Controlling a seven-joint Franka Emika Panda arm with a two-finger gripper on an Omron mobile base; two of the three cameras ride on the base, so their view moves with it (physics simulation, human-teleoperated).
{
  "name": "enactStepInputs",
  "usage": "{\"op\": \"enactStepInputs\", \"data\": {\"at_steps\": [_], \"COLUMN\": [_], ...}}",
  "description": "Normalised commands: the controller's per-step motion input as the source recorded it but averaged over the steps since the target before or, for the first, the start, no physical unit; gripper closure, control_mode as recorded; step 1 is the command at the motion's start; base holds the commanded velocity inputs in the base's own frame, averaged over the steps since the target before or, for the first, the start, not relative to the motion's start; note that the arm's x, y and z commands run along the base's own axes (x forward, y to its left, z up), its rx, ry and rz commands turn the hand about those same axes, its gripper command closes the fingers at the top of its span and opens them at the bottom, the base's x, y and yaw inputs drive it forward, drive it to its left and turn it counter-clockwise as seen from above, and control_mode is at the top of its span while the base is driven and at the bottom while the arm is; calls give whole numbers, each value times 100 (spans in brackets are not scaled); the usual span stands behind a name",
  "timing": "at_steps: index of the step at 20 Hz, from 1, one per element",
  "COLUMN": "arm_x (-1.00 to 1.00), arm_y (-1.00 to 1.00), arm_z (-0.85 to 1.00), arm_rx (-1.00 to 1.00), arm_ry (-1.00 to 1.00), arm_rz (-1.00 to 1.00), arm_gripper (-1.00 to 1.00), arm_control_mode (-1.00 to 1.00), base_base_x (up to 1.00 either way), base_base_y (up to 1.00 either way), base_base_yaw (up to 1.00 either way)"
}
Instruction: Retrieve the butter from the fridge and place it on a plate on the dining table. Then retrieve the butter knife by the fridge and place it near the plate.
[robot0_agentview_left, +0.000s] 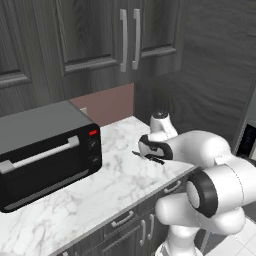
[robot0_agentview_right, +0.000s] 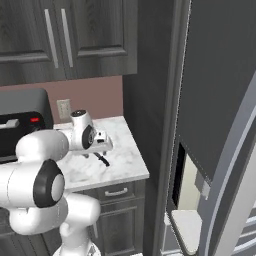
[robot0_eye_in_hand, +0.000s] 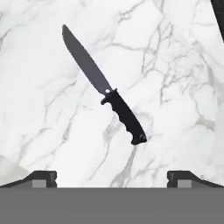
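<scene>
1. My gripper (robot0_eye_in_hand: 112, 177) hangs above the counter (robot0_agentview_left: 75, 200) with its jaws wide apart and nothing between them. In the hand view the two fingertips (robot0_eye_in_hand: 41, 177) stand at either side of the bottom edge, well clear of each other.

2. The knife (robot0_eye_in_hand: 105, 87) lies flat on the marble right under my hand, blade up-left in the hand view and handle down-right. I judge my hand sits here to line up on the handle, the thicker part and the easier one to pinch.

3. The knife lies slantwise to the line between my fingertips, so I would probably need to turn the wrist before going down, or the jaws may close partly along the handle rather than across it.

4. The oven (robot0_agentview_left: 45, 150) stands well to the left on the same counter, apart from the knife. The fridge (robot0_agentview_right: 220, 125) rises just right of the counter end, so the knife is near it, as the task says.

5. From the left base view my own fingertips cover only the middle of the knife (robot0_agentview_left: 147, 157); most of it shows. In the right base view it is a short dark mark (robot0_agentview_right: 102, 159) below my hand.

6. I cannot judge my height above the marble. The fridge is cut off at the frame's edge.
</scene>
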Motion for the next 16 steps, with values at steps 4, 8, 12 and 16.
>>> {"op": "enactStepInputs", "data": {"at_steps": [4,8,12,16], "arm_x": [22,20,30,32], "arm_y": [-2,-11,-9,0], "arm_z": [-41,-7,-2,-31], "arm_rx": [0,0,0,0], "arm_ry": [0,6,16,2], "arm_rz": [28,19,8,3], "arm_gripper": [-100,-100,-100,-100], "arm_control_mode": [-100,-100,-100,-100], "base_base_x": [0,0,0,0], "base_base_y": [0,0,0,0], "base_base_yaw": [0,0,0,0]}}
